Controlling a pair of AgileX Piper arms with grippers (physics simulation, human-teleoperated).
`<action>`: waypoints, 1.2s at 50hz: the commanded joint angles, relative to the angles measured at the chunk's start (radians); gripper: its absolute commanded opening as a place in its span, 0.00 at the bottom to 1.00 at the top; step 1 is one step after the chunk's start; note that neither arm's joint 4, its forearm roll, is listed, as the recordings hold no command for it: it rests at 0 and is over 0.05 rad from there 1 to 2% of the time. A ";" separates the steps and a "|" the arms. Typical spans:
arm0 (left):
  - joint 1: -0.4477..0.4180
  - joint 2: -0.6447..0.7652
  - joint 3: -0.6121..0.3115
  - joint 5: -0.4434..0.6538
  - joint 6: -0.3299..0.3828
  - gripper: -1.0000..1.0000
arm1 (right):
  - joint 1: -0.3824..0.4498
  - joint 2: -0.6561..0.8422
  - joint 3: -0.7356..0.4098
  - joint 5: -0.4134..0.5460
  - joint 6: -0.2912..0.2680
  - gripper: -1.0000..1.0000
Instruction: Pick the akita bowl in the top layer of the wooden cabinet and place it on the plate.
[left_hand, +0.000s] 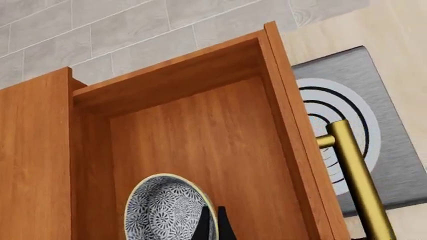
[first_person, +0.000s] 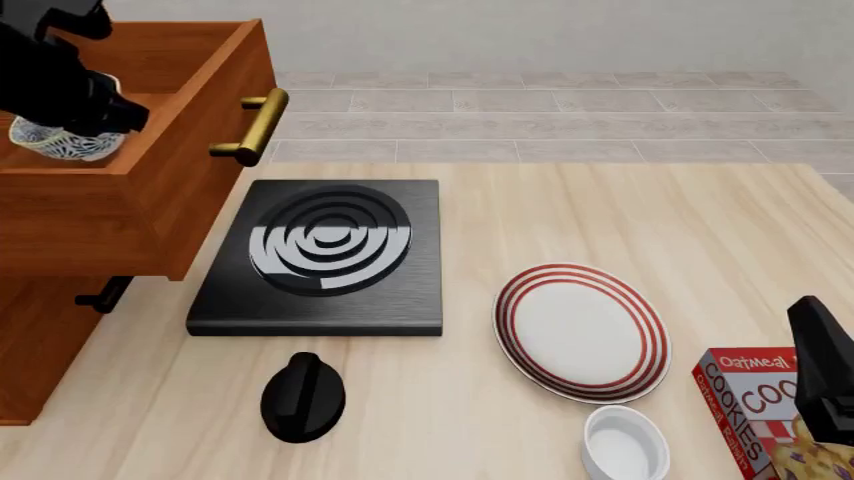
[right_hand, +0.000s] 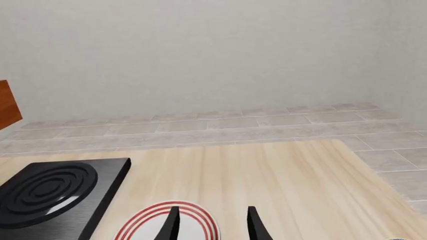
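Observation:
The akita bowl (left_hand: 163, 210) (first_person: 54, 145), blue-and-white patterned, is in the open top layer (left_hand: 200, 140) (first_person: 174, 190) of the wooden cabinet (first_person: 40, 340). My left gripper (left_hand: 213, 225) (first_person: 94, 115) reaches into that drawer, and its two fingers stand close together over the bowl's rim, shut on it. The red-ringed white plate (first_person: 582, 330) (right_hand: 143, 227) lies on the table to the right of the stove. My right gripper (right_hand: 213, 222) (first_person: 811, 320) hovers open near the plate's right side with nothing in it.
A black stove (first_person: 327, 255) (right_hand: 53, 195) (left_hand: 347, 110) sits under the drawer's brass handle (first_person: 254, 125) (left_hand: 357, 175). A black knob-shaped object (first_person: 304, 397), a small white bowl (first_person: 625, 445) and a cookies box (first_person: 761, 410) lie near the front edge.

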 joint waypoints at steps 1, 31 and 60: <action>-0.030 -0.005 -0.042 0.020 0.005 0.00 | 0.001 0.000 0.000 0.000 -0.001 1.00; -0.075 -0.024 -0.204 0.089 0.009 0.00 | 0.000 0.000 -0.001 0.001 -0.003 1.00; -0.126 -0.024 -0.389 0.144 0.041 0.00 | 0.001 0.000 -0.002 -0.001 -0.003 1.00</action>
